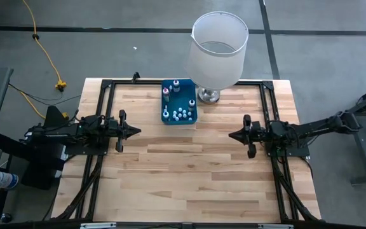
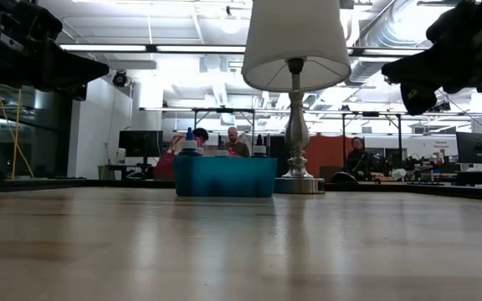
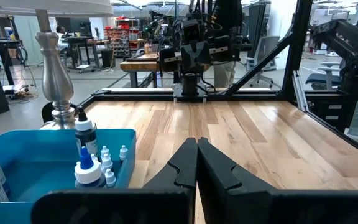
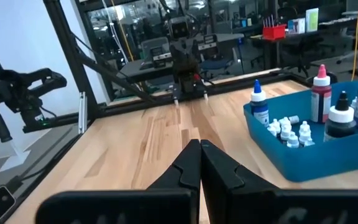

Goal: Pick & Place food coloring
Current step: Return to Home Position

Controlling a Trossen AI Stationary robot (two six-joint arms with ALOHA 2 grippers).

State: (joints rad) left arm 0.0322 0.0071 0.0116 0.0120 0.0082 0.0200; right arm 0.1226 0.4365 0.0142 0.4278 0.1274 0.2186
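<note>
The food coloring bottles (image 1: 181, 114) stand upright in a blue tray (image 1: 166, 118) at the table's far middle: several tiny white-capped ones clustered at its near end, a taller blue-capped one beside them, taller dark and pink ones (image 1: 167, 94) behind. They also show in the left wrist view (image 3: 105, 163) and the right wrist view (image 4: 289, 131). My left gripper (image 1: 136, 131) hovers shut over the table's left side, pointing right. My right gripper (image 1: 231, 135) hovers shut over the right side, pointing left. Both are well clear of the tray.
A lamp with a big white shade (image 1: 217, 51) on a metal base (image 1: 209, 96) stands just right of the tray at the far edge. A black frame (image 1: 107, 83) runs along the table's edges. Bare wood (image 1: 183, 172) lies between and in front of the grippers.
</note>
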